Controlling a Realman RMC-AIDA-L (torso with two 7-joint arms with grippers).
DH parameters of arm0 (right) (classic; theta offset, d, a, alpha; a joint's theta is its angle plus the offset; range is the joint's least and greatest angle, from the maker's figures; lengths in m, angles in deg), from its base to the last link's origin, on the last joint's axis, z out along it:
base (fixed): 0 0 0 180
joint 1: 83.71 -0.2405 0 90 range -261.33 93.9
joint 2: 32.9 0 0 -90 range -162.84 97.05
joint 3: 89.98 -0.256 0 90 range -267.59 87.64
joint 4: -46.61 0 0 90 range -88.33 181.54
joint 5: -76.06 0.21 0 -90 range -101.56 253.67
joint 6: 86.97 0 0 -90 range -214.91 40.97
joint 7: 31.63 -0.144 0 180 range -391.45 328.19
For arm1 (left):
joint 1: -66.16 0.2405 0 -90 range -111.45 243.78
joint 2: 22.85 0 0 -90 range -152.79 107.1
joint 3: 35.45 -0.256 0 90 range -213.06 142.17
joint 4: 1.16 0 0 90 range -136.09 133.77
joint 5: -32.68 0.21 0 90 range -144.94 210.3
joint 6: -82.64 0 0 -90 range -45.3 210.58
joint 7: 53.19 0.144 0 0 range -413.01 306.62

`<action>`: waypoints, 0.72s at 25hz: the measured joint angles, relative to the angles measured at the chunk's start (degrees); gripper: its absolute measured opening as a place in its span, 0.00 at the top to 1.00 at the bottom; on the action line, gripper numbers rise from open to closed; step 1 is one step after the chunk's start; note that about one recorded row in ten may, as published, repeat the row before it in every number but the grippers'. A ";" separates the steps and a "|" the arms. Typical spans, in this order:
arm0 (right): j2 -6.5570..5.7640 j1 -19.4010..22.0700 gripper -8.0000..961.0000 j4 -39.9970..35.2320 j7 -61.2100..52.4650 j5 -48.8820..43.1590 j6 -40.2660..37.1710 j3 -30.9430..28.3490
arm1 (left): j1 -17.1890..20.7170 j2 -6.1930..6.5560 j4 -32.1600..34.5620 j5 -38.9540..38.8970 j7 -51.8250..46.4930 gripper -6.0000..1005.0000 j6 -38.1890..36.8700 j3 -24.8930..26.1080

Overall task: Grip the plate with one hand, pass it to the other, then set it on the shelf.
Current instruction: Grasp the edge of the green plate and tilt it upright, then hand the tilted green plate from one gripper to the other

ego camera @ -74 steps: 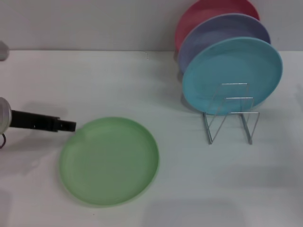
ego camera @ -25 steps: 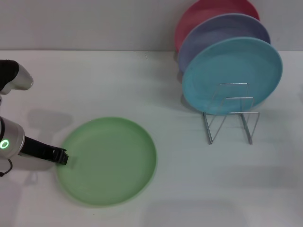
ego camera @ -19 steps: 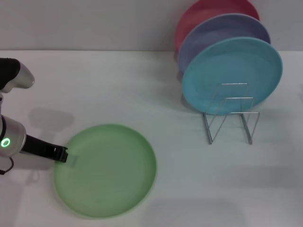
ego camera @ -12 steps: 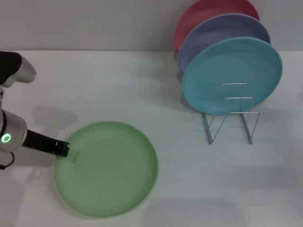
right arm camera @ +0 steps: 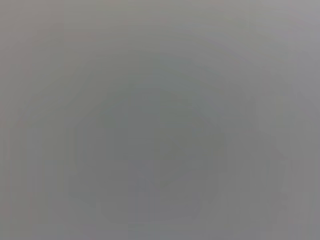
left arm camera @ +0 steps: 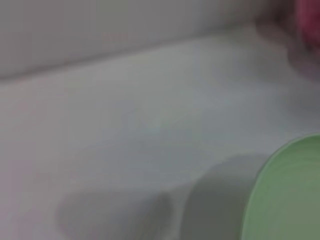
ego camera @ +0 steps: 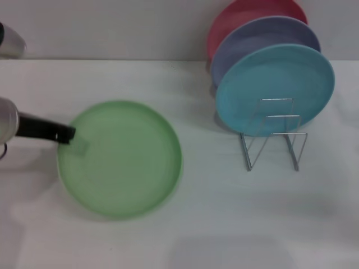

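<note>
The light green plate (ego camera: 120,158) hangs above the white table at the left of the head view, facing up and slightly tilted. My left gripper (ego camera: 66,134), black fingers on a plain silver wrist, is shut on the plate's left rim. The left wrist view shows only a slice of the plate's edge (left arm camera: 285,195) over the table. The wire shelf (ego camera: 273,133) stands at the right, with its front slots bare. My right gripper is out of view, and the right wrist view shows only flat grey.
Three plates stand upright in the back of the shelf: a light blue plate (ego camera: 275,88) in front, a lavender plate (ego camera: 263,42) behind it and a pink plate (ego camera: 247,17) at the rear. The white table (ego camera: 224,213) meets a grey wall behind.
My left gripper closed on the plate's left rim and has lifted it. The plate has moved up and back from where it lay.
</note>
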 joint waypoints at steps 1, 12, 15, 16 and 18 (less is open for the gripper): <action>-0.15 -0.06 0.14 2.26 -1.42 -1.21 -1.74 0.69 | 0.29 0.00 -0.70 -0.04 0.19 0.96 -1.24 0.04; -2.32 -2.84 0.14 42.42 -55.01 -48.06 -40.94 1.56 | 1.62 -0.22 -2.07 -1.28 1.24 0.96 -9.06 -2.52; -2.88 -5.92 0.14 50.38 -74.44 -67.07 -41.83 1.59 | 2.08 -0.24 -1.98 -2.52 1.76 0.96 -10.50 -3.28; -3.04 -7.20 0.14 53.70 -82.33 -74.60 -41.10 1.58 | 2.27 -0.24 -1.99 -2.83 1.88 0.96 -10.96 -3.54; -3.11 -9.10 0.14 58.98 -94.63 -87.33 -39.15 1.60 | 2.36 -0.24 -2.01 -3.19 1.93 0.96 -11.69 -4.07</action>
